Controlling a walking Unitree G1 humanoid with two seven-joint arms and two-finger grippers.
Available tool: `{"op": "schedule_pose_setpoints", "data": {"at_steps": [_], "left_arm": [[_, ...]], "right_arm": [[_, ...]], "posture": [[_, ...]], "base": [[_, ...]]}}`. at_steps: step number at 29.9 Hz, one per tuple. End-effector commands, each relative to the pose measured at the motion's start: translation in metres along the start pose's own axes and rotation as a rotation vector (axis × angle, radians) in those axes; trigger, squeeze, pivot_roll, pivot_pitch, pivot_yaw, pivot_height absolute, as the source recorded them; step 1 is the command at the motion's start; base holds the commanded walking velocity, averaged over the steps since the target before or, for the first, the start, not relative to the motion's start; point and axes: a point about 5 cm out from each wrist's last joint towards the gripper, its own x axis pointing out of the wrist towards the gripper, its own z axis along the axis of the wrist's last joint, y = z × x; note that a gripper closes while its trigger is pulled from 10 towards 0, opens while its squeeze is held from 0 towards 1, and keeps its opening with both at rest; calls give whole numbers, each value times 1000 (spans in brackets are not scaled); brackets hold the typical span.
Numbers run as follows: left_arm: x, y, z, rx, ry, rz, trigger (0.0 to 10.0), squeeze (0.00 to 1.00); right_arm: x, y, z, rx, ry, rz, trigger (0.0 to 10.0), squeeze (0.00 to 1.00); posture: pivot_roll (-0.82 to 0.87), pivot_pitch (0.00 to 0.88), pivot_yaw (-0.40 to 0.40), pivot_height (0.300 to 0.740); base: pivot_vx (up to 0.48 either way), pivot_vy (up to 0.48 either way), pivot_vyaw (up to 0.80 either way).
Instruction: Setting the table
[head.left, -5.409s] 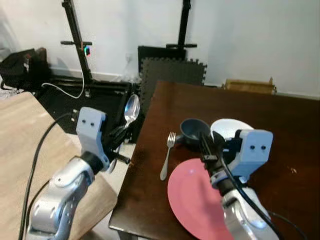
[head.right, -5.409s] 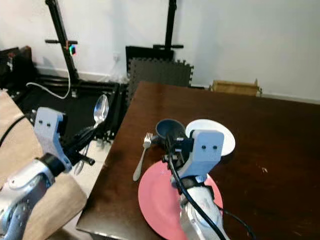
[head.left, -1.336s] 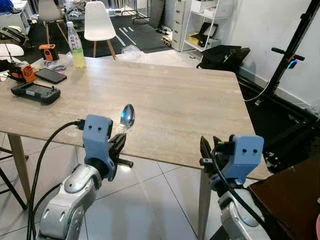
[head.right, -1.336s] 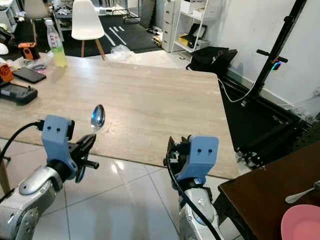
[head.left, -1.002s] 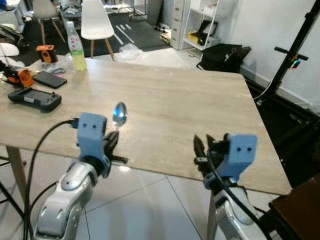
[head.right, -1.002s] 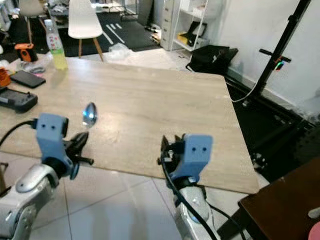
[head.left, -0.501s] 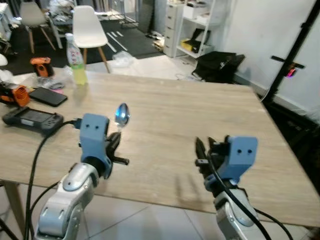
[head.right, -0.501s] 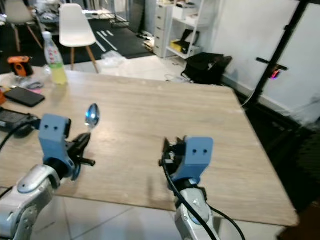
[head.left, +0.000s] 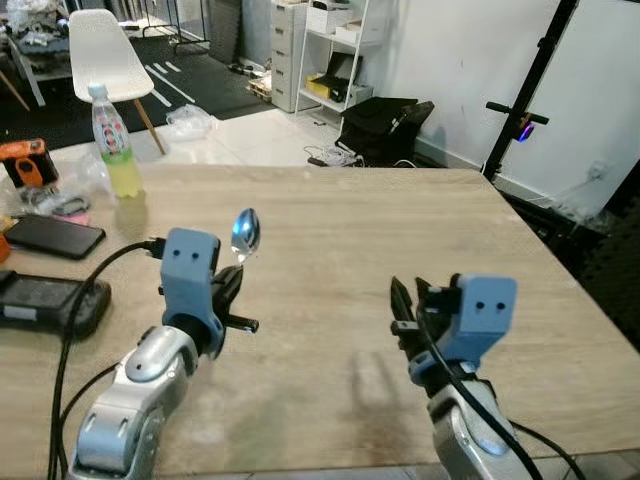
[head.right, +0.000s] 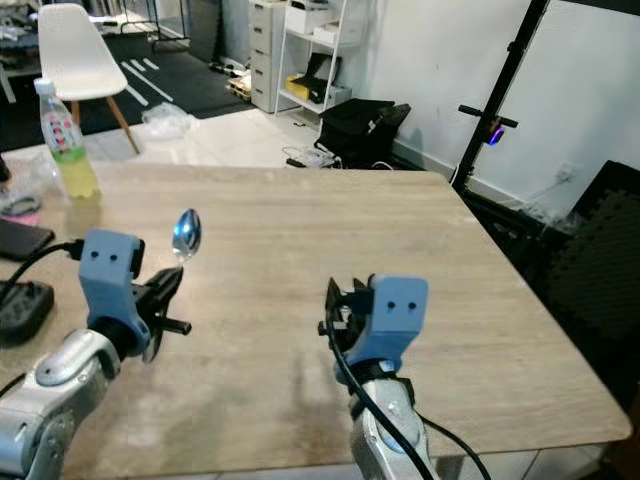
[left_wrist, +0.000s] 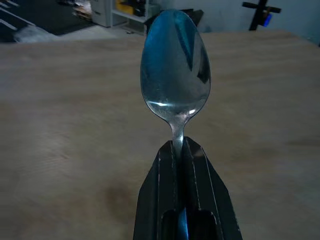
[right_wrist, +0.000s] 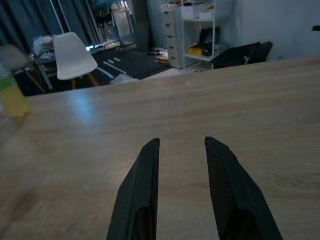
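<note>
The robot stands at the near edge of the light wooden table (head.left: 400, 240), both arms raised over it. The left gripper (left_wrist: 179, 150) is clamped on the neck of a spoon (head.left: 244, 233), fingers pinched tight just under the bowl, so the spoon stands upright in the air above the near left part of the table, bowl uppermost, touching nothing but the fingers. The right gripper (right_wrist: 181, 150) hovers over the near middle of the table with its two fingers parted and nothing between them. Along the left edge lie a dark handheld controller (head.left: 45, 305), a phone (head.left: 50, 237) and an orange gadget (head.left: 22, 160), and a bottle (head.left: 109, 140) of yellowish drink stands toward the far left corner; a white chair (head.left: 100, 45) sits on the floor beyond. To my eye the step in hand is bringing the spoon to this table, with the laying-down not yet begun. The next move calls for lowering the left arm and tipping the spoon from upright to flat before the fingers let go, over bare wood toward the middle, well apart from the clutter at the left edge. Released while upright it would likely topple and clatter.
</note>
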Motion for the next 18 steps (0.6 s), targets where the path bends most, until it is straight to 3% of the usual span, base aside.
{"op": "schedule_pose_setpoints", "data": {"at_steps": [1, 12, 18], "left_arm": [[0, -1, 1, 15, -9, -17, 10000, 0], [0, -1, 0, 28, 0, -21, 10000, 0], [-1, -5, -1, 22, 9, -44, 10000, 0]], "right_arm": [[-2, -2, 1, 6, -6, -13, 10000, 0], [-2, -2, 1, 9, -6, -15, 10000, 0], [-2, -2, 0, 11, -4, -15, 10000, 0]], "posture": [[71, 70, 27, 740], [70, 72, 29, 740], [73, 72, 28, 740]], "base": [[454, 0, 0], [460, 0, 0], [41, 0, 0]]}}
